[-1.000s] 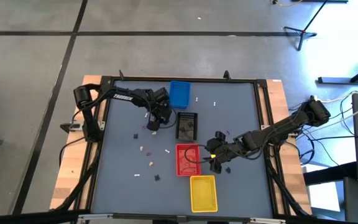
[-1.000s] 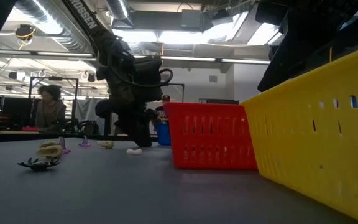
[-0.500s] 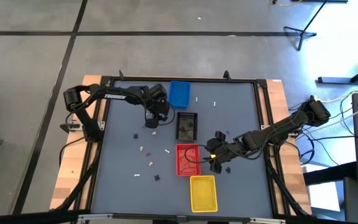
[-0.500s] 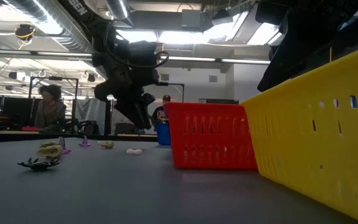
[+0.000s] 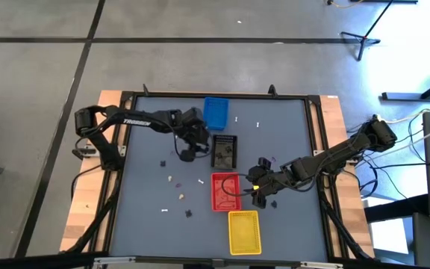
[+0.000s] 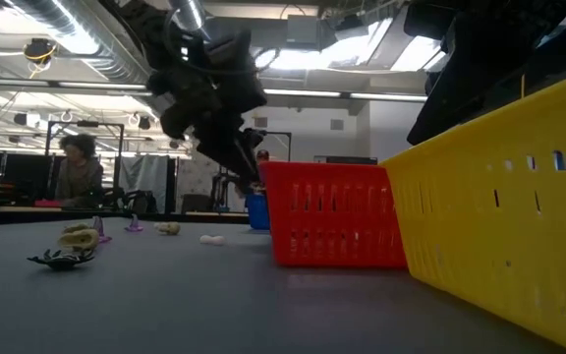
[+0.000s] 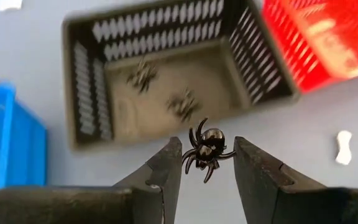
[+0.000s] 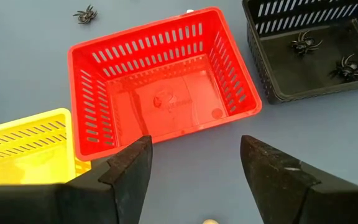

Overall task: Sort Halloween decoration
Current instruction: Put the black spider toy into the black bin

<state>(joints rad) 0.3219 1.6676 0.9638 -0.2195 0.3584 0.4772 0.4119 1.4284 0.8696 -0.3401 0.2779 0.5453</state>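
Between the fingers of my left pincer (image 7: 207, 158) hung a small black spider (image 7: 206, 151), pinched by its outstretched legs just short of the black tray (image 7: 166, 68), where two more spiders (image 7: 183, 102) already lay. I judged it feather-light, hard plastic and glossy, so apt to slip; its thin legs looked bendy, so the body would have been the safer hold. My right pincer (image 8: 194, 165) waited spread wide and empty above the tabletop (image 8: 328, 143), near the red tray (image 8: 160, 87).
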